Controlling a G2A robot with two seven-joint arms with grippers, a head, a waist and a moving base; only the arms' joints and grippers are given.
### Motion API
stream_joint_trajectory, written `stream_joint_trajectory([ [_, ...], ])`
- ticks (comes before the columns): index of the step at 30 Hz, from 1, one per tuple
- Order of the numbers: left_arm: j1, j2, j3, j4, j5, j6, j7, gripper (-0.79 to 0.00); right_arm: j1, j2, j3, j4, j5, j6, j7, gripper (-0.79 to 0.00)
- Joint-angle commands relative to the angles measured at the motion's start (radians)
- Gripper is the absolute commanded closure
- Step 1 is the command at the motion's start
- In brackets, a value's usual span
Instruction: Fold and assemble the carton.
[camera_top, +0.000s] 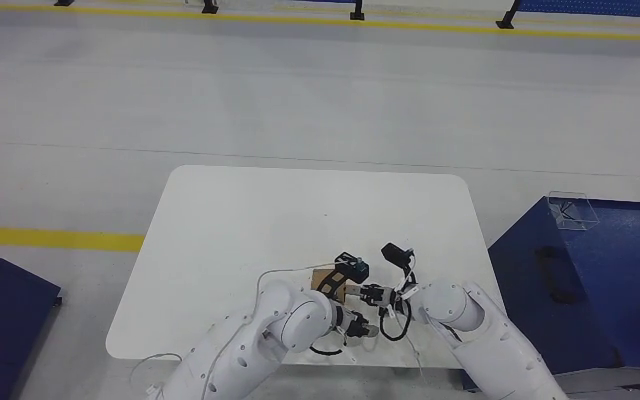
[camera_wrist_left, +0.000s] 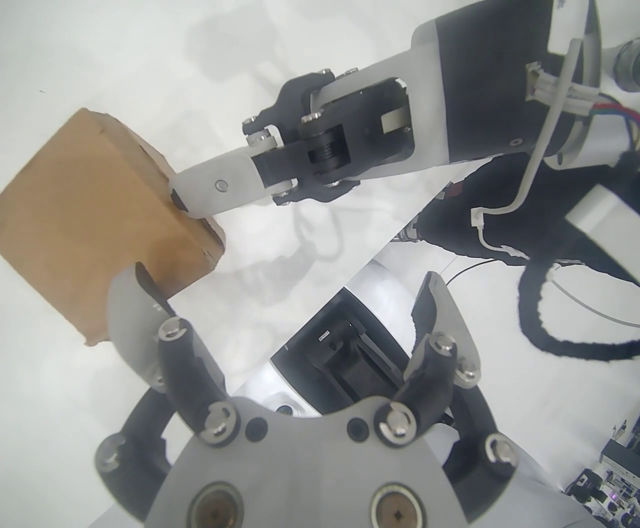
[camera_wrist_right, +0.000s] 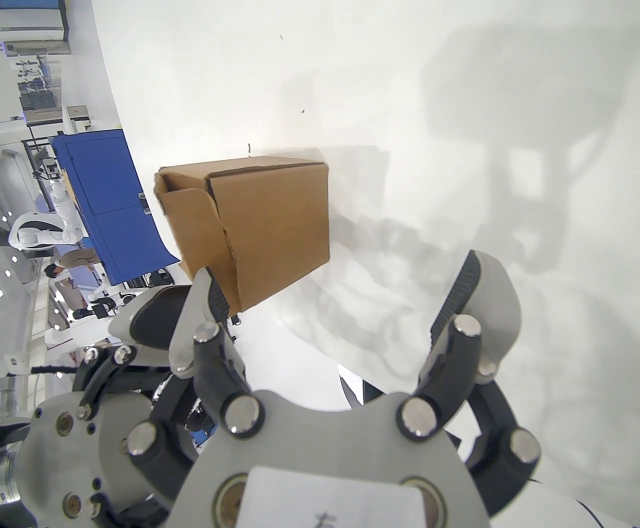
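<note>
Where left fingers (camera_wrist_left: 134, 312) spread, carton (camera_wrist_left: 85, 215) beside one, right fingers (camera_wrist_left: 215, 187) touching its edge.

The carton (camera_top: 328, 283) stands on the table (camera_top: 300, 210), close to the near edge and about midway along it, well apart from the far edge and from both far corners. The right gripper (camera_wrist_right: 340, 270) lies just to the carton's right, one of its fingers (camera_wrist_left: 215, 187) touching the carton's upper edge. The left gripper (camera_wrist_left: 285, 280) sits between the carton and the near edge, one finger against the carton's side. Off the table's right edge stands a cabinet (camera_top: 570, 280), with a small bin (camera_top: 572, 210) on its far corner.
</note>
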Motion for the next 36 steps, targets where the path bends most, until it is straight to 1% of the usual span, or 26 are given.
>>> stream_joint_trajectory([
  [1, 0.0, -0.002, 0.0, 0.002, 0.001, 0.0, 0.0, -0.785, 0.006, -0.003, -0.004, 0.01, 0.002, -0.001, 0.0, -0.785],
  [14, -0.016, -0.022, 0.015, 0.04, -0.004, 0.006, 0.002, -0.785, 0.028, -0.013, 0.001, 0.05, 0.03, -0.009, 0.001, -0.785],
  [22, -0.014, -0.028, 0.011, 0.044, 0.007, 0.013, -0.005, -0.785, 0.031, -0.014, 0.038, 0.025, 0.061, -0.004, -0.02, -0.785],
  [28, 0.001, -0.026, -0.002, 0.028, 0.023, 0.014, -0.011, -0.785, 0.058, -0.026, 0.001, 0.032, 0.05, 0.011, -0.027, -0.785],
  [36, 0.014, -0.023, -0.023, 0.015, 0.035, 0.008, -0.023, -0.785, 0.105, -0.047, -0.068, 0.083, 0.013, 0.031, -0.034, -0.785],
])
